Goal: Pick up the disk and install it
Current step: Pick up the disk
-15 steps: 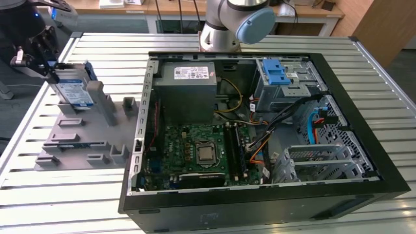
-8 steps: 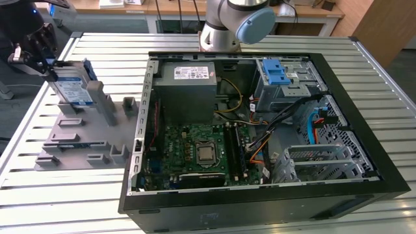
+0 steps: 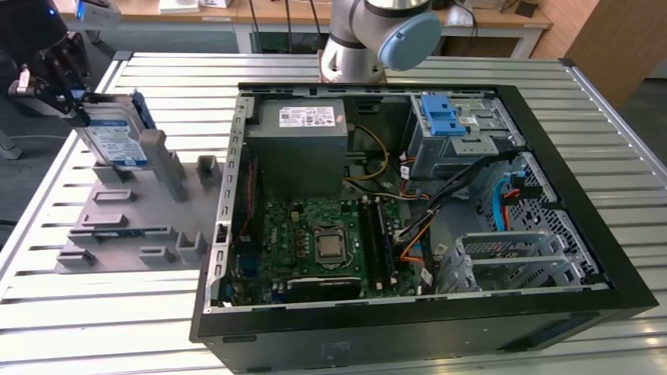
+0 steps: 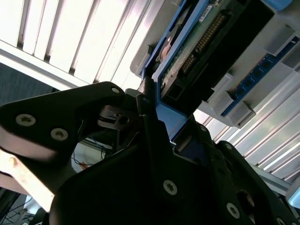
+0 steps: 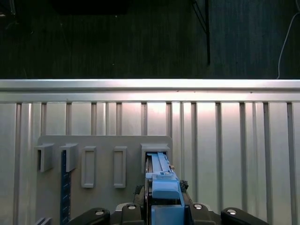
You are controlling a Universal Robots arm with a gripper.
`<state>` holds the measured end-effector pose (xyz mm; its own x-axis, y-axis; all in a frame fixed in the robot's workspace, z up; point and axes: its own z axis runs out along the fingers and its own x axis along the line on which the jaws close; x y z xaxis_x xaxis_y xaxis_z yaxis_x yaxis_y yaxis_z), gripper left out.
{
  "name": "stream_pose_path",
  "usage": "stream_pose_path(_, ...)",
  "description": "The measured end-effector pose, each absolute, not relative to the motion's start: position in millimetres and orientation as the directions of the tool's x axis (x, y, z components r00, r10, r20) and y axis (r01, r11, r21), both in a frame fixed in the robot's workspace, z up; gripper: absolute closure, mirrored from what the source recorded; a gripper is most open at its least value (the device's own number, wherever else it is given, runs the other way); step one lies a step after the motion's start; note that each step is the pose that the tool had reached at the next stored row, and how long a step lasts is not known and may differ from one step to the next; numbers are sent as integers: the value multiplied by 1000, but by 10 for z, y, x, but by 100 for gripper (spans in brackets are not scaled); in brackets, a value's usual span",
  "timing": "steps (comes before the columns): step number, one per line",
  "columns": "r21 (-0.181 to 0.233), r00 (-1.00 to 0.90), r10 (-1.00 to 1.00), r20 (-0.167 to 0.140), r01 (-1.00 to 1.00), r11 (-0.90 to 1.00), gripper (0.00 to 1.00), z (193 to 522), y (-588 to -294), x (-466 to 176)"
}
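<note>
Tool: gripper (image 3: 65, 95) clenched on the upper end of the disk (image 3: 112, 134), pinching at its blue rails. Disk on edge, tilted, lower end at a slot of the grey rack (image 3: 115, 234), exterior view's far left, well apart from the open computer case (image 3: 417, 340). Judged: dense, rigid, smooth-skinned; bare circuit board (image 4: 197, 44) fragile, so rails are the place to hold, not the faces

A ribbed, pale metal surface (image 3: 105, 312) catches bright light, with dark floor (image 5: 117, 42) beyond its edge, wooden desks (image 3: 281, 19) behind, and a brown wooden panel (image 3: 615, 47) at the exterior view's right.
</note>
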<state>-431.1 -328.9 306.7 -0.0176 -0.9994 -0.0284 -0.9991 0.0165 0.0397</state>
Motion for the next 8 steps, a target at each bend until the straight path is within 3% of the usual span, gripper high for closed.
stream_pose_path(8, 40, -18, -999, -28, -999, 16, 63, 3134, -3289, -4311)
